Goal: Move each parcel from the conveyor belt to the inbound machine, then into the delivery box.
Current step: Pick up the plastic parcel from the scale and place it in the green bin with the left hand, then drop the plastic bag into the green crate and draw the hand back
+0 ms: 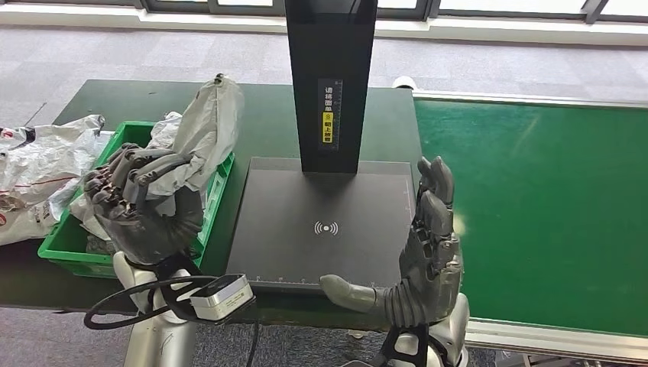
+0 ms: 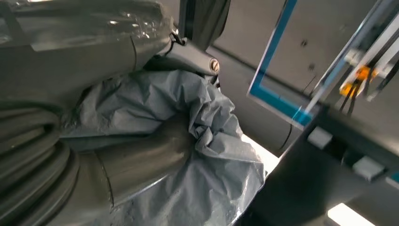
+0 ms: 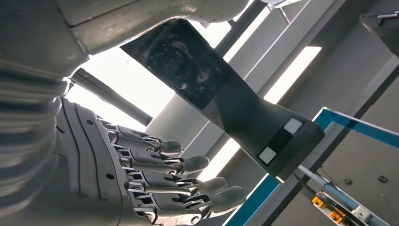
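You have grey carpet floor (image 1: 92, 53) behind a dark green table (image 1: 267, 115), with bright window frames (image 1: 489, 9) along the far wall.

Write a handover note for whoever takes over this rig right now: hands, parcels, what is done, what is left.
Left hand: grips a grey parcel, raised over the green delivery box.
Right hand: holds nothing, fingers apart, at the right edge of the inbound machine.
Delivery box: already holds crumpled bags; more pale bags lie on the table beside it.
Conveyor belt: the stretch in sight carries nothing.
Done: parcel is off the belt and off the machine's plate.
Left: drop it into the box, then probably wait for the next one.
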Robot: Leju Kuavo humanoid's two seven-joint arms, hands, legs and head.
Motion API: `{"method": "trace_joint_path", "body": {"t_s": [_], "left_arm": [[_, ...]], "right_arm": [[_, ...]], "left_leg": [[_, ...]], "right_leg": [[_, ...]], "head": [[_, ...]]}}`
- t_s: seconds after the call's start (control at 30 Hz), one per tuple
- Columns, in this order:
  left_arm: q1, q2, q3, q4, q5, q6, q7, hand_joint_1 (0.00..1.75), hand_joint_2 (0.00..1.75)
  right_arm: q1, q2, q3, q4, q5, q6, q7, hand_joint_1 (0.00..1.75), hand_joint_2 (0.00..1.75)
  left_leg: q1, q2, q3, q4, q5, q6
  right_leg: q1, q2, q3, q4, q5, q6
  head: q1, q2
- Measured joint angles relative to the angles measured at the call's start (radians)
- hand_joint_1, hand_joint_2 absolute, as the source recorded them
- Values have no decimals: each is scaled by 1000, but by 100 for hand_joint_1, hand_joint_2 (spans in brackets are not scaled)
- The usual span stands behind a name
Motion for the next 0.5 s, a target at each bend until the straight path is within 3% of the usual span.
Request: {"method": "trace_joint_path", "body": {"t_s": [0.37, 0.5], "left_arm": [[58, 7, 187, -287, 351, 0, -4, 175, 175], [67, 11, 279, -330, 389, -2, -2, 175, 175]], "right_arm": [[29, 0, -2, 2, -16, 0, -3, 0, 175], [17, 0, -2, 10, -21, 0, 17, 0, 175]], "left_leg": [[0, 0, 0, 0, 0, 0], [0, 0, 0, 0, 0, 0]], "right_leg": [[0, 0, 0, 0, 0, 0], [0, 0, 0, 0, -1, -1]], "head": [[0, 0], [0, 0]]}}
